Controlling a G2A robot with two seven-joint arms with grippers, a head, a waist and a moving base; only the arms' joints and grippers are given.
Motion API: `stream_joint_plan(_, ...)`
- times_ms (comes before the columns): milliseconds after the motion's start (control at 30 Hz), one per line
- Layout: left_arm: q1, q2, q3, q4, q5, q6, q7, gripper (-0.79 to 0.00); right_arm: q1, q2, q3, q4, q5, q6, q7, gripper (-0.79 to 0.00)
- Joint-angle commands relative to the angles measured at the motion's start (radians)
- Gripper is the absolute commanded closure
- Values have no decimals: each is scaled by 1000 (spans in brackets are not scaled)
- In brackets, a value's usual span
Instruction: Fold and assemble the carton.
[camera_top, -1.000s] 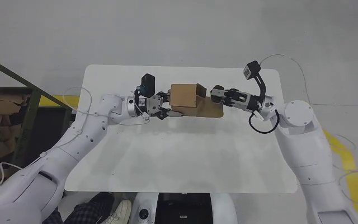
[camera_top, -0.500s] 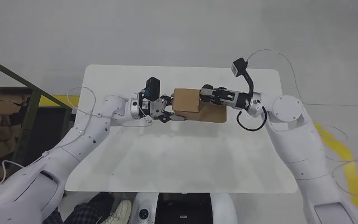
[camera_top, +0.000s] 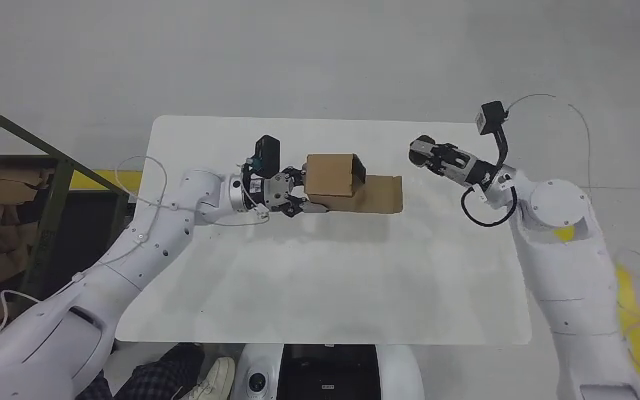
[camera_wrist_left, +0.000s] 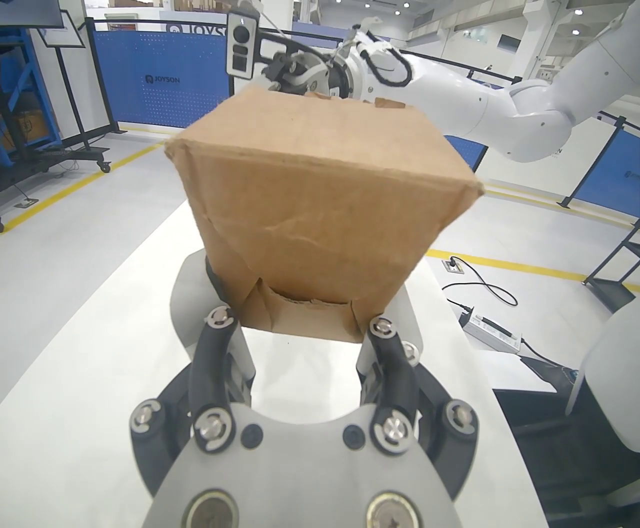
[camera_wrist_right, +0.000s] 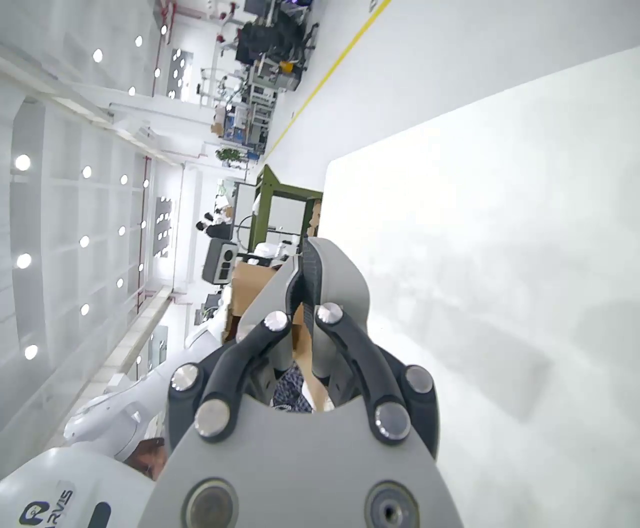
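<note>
The brown carton is held in the air as a squared tube over the table's far middle, with a flat flap lying out toward the right side. My left gripper is shut on the carton's left end. In the left wrist view the carton fills the space between the two fingers. My right gripper hovers a short way right of the flap, apart from it. Its pads are pressed together with nothing between them, and the carton shows beyond them.
The white table has bare room in front of the carton and on both sides. A green frame with cardboard stands off the table's left edge. A loose cable arcs from the right wrist.
The right gripper, which reached over the carton's right end half a second ago, has pulled back to the right. The carton and left gripper shifted slightly left.
</note>
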Motion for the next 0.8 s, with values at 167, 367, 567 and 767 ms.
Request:
stream_joint_plan(167,21,1,-45,-16,2,0,-1,-397,-30,-5,-60,43,41,4,67,0)
stream_joint_plan(367,38,-3,-68,-26,-1,1,-17,-400,-21,-17,-129,38,99,-19,108,0)
stream_joint_plan(567,22,-18,-70,-5,18,27,-59,-391,-9,-21,-150,21,112,-37,107,0)
stream_joint_plan(767,0,-41,-53,35,49,29,-69,-388,-11,-19,-146,1,120,-39,112,0)
